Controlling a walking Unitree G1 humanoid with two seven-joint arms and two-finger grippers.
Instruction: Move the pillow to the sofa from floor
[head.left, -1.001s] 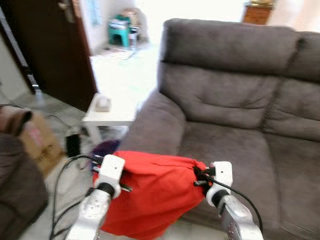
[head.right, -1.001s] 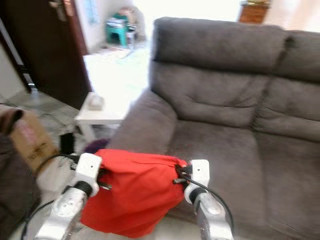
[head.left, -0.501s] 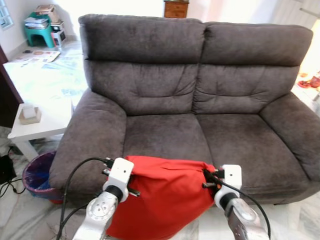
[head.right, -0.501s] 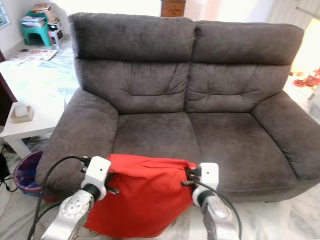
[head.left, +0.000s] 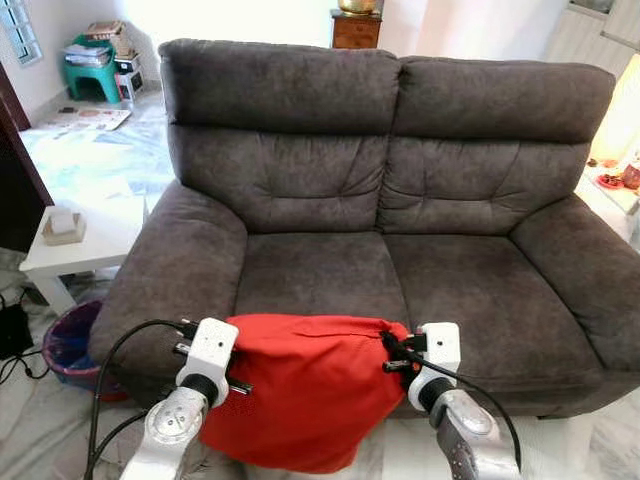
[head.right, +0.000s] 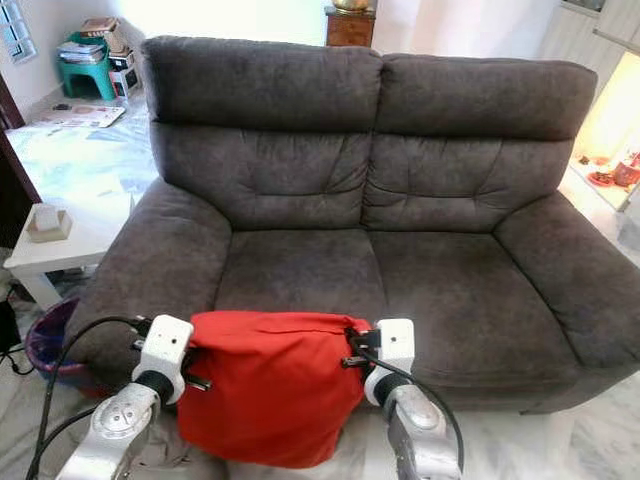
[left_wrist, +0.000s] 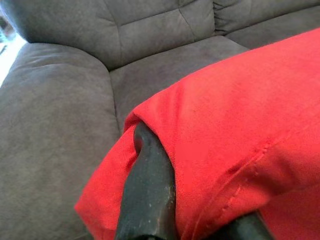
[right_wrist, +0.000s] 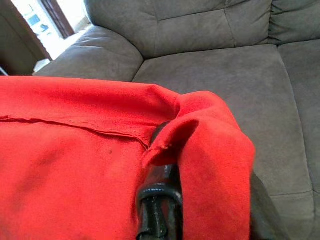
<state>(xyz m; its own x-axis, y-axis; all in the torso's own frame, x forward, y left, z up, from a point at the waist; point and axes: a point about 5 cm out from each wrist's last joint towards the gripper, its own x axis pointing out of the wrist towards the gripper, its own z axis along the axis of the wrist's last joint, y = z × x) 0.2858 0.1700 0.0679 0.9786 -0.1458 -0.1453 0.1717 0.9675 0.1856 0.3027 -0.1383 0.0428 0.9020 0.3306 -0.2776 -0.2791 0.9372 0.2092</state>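
Note:
A red pillow (head.left: 300, 385) hangs in the air between my two arms, just in front of the dark grey two-seat sofa (head.left: 390, 190). My left gripper (head.left: 232, 352) is shut on the pillow's left top corner, its black finger (left_wrist: 147, 190) wrapped in red cloth. My right gripper (head.left: 392, 350) is shut on the right top corner, where cloth bunches over its finger (right_wrist: 159, 176). The pillow's top edge is level with the front of the left seat cushion (head.left: 320, 270). Both seat cushions are bare.
A white side table (head.left: 75, 245) with a small box on it stands left of the sofa's armrest. A purple bin (head.left: 68, 345) sits on the marble floor in front of it. A dark door (head.left: 18, 170) is at far left, a green stool (head.left: 92, 68) beyond.
The camera has swung from the sofa's left end to face it squarely and settled. The pillow stays held between both grippers.

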